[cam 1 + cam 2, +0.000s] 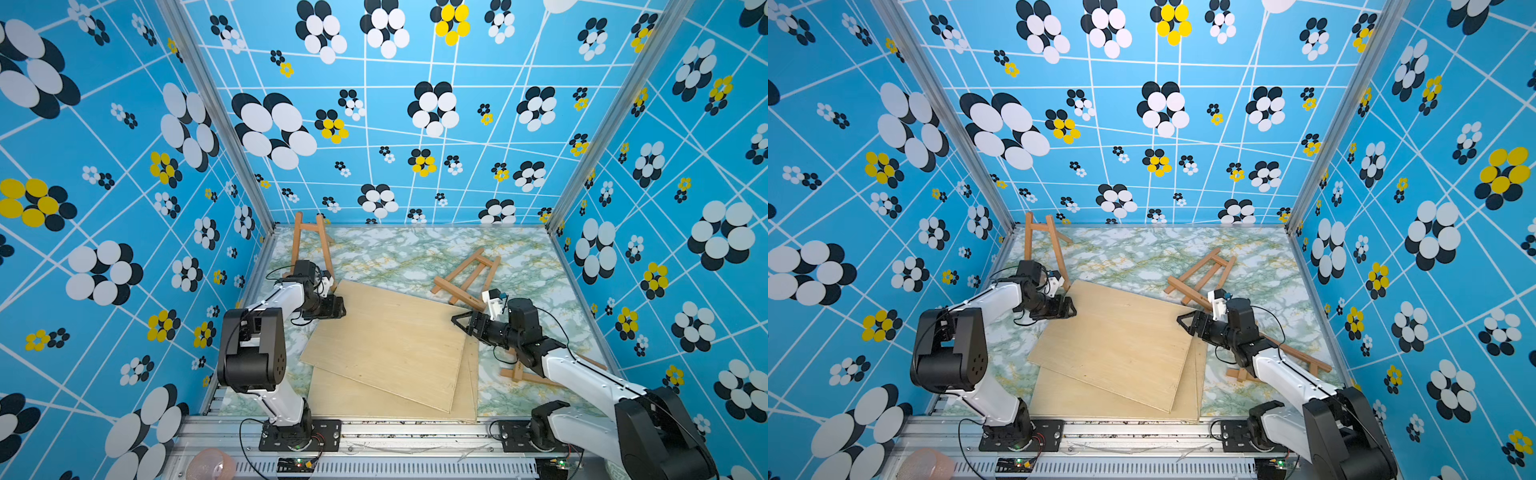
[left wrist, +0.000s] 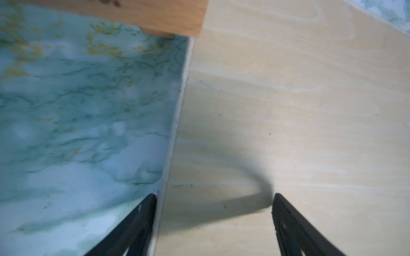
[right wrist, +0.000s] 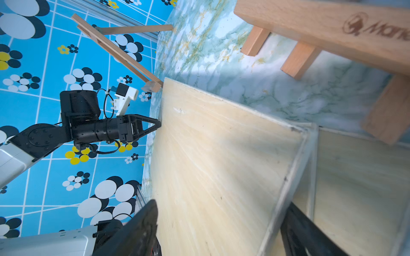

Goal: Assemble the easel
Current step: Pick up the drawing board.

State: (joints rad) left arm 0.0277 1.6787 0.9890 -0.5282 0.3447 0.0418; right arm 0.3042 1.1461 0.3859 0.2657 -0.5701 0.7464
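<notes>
Step in hand, as judged: a two-arm approach to the upper board [image 1: 386, 340], presumably to raise it toward an easel. The left gripper [image 1: 340, 306] stands at the board's left edge near its far corner, jaws wide and empty. The left wrist view shows one finger [image 2: 144, 217] just outside that edge, over the bench [image 1: 395, 253], and its partner over the board face. The right gripper [image 1: 457, 325] stands at the board's right corner, also wide and empty. Whether either tip touches the wood cannot be told. The upper board is thin, pale plywood lying flat and skewed on a lower board [image 1: 465, 399] at the middle of the bench's near edge. A standing easel [image 1: 309, 245] occupies the far left corner, upright with its rear leg out and its foot just beside the upper board's far corner. A flat easel [image 1: 467, 276] lies toward the right edge, and a third easel [image 1: 525, 376] lies partly under the right arm. The next move calls for purchase on both thin edges together, then a level lift. The sheet will likely slip if one side leads.
</notes>
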